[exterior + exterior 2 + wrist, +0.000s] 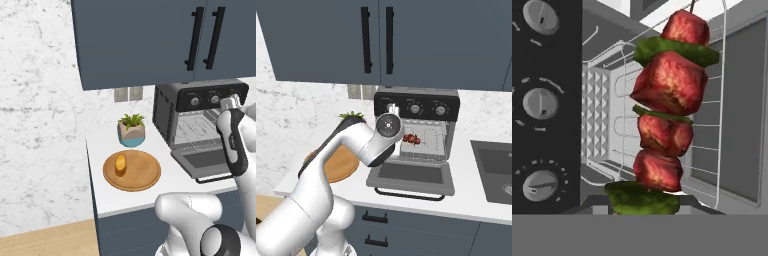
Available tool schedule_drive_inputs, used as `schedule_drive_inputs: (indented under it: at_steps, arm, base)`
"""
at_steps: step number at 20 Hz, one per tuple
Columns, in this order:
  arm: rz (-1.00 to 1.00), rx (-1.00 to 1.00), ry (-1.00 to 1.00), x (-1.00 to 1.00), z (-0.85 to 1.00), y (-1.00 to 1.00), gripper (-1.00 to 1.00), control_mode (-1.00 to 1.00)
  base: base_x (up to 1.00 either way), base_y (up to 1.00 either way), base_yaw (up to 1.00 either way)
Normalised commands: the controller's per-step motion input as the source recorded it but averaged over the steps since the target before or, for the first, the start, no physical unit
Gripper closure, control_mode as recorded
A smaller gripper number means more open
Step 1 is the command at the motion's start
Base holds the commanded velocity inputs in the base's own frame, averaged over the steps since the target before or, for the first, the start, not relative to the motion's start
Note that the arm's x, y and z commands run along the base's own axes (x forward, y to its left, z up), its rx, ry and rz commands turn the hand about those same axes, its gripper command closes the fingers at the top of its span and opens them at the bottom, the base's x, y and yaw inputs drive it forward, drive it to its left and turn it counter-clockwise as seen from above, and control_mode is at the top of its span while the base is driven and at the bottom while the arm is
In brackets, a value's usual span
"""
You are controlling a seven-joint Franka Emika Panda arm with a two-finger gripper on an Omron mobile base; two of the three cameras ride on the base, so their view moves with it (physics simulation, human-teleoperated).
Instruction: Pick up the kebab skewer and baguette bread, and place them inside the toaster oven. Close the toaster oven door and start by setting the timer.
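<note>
The kebab skewer (667, 107), red meat chunks with green slices, hangs close in the hand view, and my gripper (402, 136) is shut on its end. It hovers at the mouth of the toaster oven (200, 97), over the wire rack (431, 137). The toaster oven door (411, 175) lies folded down flat on the counter. My fingertips are hidden behind the skewer's lowest green slice. Left of the oven, the baguette bread (120, 163) stands on the round wooden plate (142, 177).
Three knobs (539, 102) line the oven's panel, just beside the skewer. A potted plant (131, 131) stands behind the plate. Blue-grey wall cabinets (150, 40) hang low over the oven. A sink (496, 170) is set into the counter at the right.
</note>
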Motion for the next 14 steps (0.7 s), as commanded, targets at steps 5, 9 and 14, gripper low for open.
schedule_drive_inputs:
  at_steps: [5,9,14]
  arm:
    - [0.04,0.0,0.0,0.45,-0.26,0.0,1.0,-1.0]
    - [0.01,0.0,0.0,0.44,-0.17,0.0,1.0,-1.0]
    - [0.0,0.0,0.0,0.47,-0.01,-0.03,1.0,-1.0]
  base:
    - [0.0,0.0,0.0]
    - [0.0,0.0,0.0]
    - [0.0,0.0,0.0]
